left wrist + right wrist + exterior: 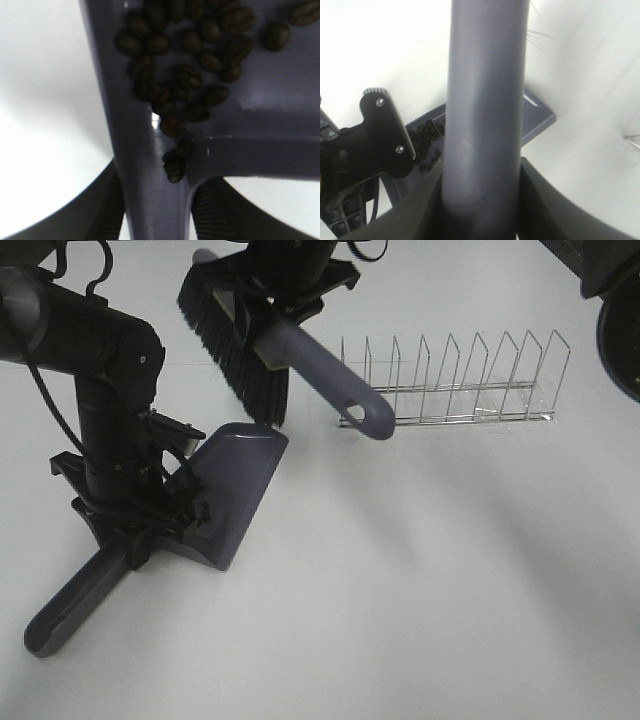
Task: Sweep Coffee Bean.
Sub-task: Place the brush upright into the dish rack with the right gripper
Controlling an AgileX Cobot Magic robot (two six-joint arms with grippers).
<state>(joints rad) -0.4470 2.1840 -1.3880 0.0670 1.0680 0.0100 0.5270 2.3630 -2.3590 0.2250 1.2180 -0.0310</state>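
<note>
The coffee beans (185,75) lie in a heap inside the blue-grey dustpan (260,115), at its rear corner by the handle. They also show in the right wrist view (426,141). My left gripper (150,530) is shut on the dustpan's handle (155,210), and the dustpan (238,485) is tilted with its lip on the table. My right gripper (290,285) is shut on the handle of the brush (485,100) and holds it above the table, behind the dustpan, bristles (235,345) hanging down. In the exterior view the left arm hides the beans.
A wire dish rack (455,380) stands at the back right of the white table (420,580). The brush handle's end (362,412) points toward the rack. Part of my right arm is at the far right.
</note>
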